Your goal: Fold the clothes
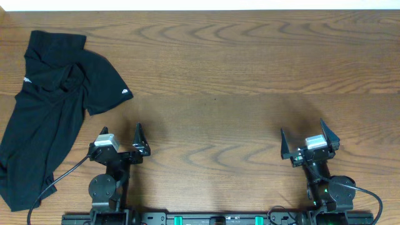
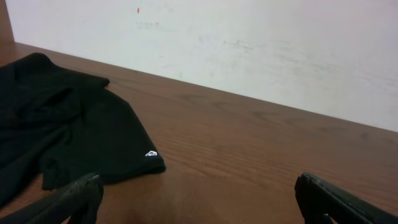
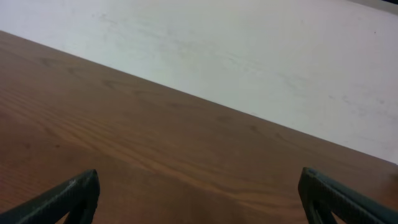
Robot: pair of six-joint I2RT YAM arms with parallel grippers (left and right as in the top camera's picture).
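Both my left gripper [image 1: 120, 134] and right gripper [image 1: 304, 132] hang wide open and empty, so I'd first pull the crumpled black shirt [image 1: 50, 94], bunched at the desk's [image 1: 237, 75] far left, toward the middle and spread it flat.

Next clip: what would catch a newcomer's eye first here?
A crumpled black shirt lies bunched at the far left of the wooden table. One of its sleeves, marked with a small white logo, is splayed toward the middle. Near the front edge, the left tool and right tool both sit open, holding nothing.
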